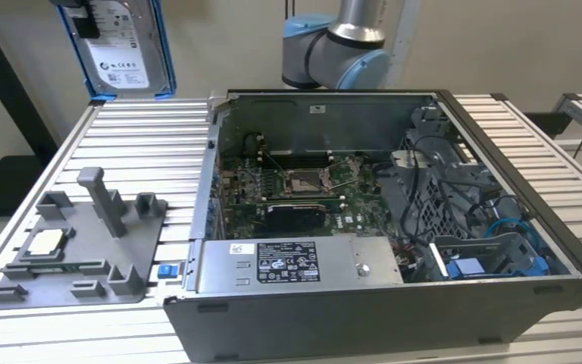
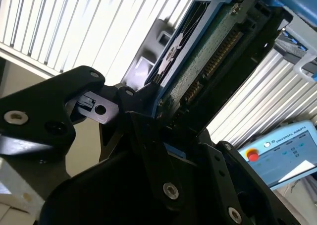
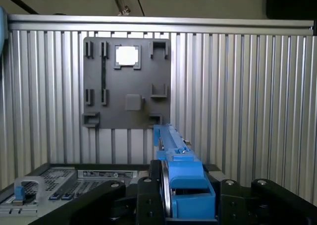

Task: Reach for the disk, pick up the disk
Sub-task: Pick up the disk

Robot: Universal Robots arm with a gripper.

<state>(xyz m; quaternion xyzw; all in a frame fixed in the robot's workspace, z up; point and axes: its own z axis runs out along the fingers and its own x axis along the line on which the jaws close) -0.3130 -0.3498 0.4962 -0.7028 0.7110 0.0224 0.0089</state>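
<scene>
Closest to both wrist cameras are my black jaws, clamped on the disk [image 3: 179, 185], which stands between them on edge. Its blue frame shows in the first wrist view and its green circuit board [image 2: 208, 61] in the second. In the exterior view the disk [image 1: 124, 45] hangs upright at eleven o'clock from the open computer case [image 1: 372, 227], label outward, off the ribbed desk [image 1: 149, 144]. At eight o'clock from the case lies a grey fixture plate [image 1: 79, 250] with a silver chip [image 1: 46, 241] on it.
</scene>
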